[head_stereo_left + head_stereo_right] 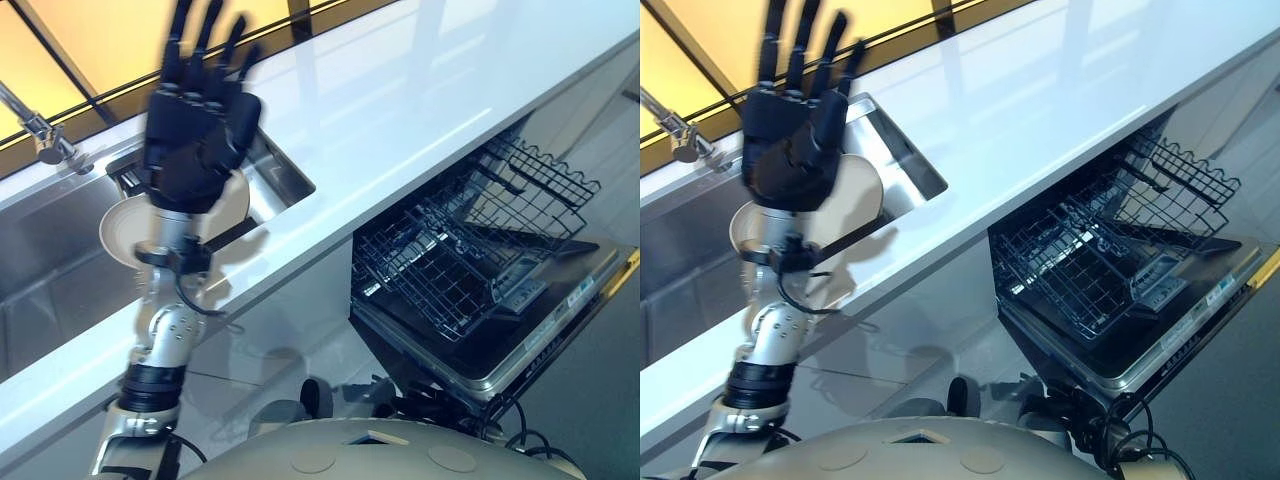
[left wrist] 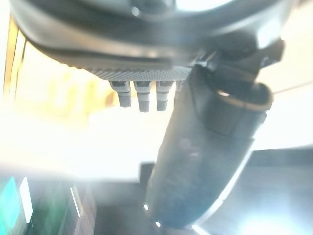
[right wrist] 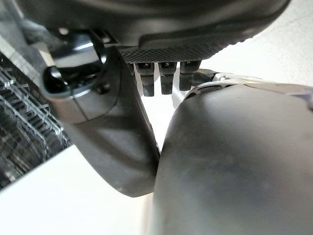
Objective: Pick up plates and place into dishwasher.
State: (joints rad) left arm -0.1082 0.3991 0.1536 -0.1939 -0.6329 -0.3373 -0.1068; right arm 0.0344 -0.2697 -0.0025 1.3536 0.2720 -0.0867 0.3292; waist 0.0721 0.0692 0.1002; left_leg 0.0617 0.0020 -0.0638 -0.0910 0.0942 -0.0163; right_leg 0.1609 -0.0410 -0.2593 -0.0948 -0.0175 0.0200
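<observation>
One left hand [image 1: 195, 130] raised above sink [image 1: 60, 250] at 10 o'clock, fingers straight and spread, grasping nothing. White plate [image 1: 125, 230] in sink, directly behind hand. Open dishwasher rack [image 1: 470, 240] at 4 o'clock, unloaded. Right hand [image 3: 107, 132] beside rack; fingers spread.

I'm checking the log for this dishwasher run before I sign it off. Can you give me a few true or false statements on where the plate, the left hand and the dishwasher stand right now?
1. The left hand is raised over the sink with its fingers spread. True.
2. The left hand holds the plate. False: the hand is open and empty; the plate lies in the sink beneath it.
3. The dishwasher door is down and the rack is pulled out. True.
4. A plate already stands in the rack. False: the rack shows no dishes.
5. The plate rests on the counter. False: it sits in the sink.
</observation>
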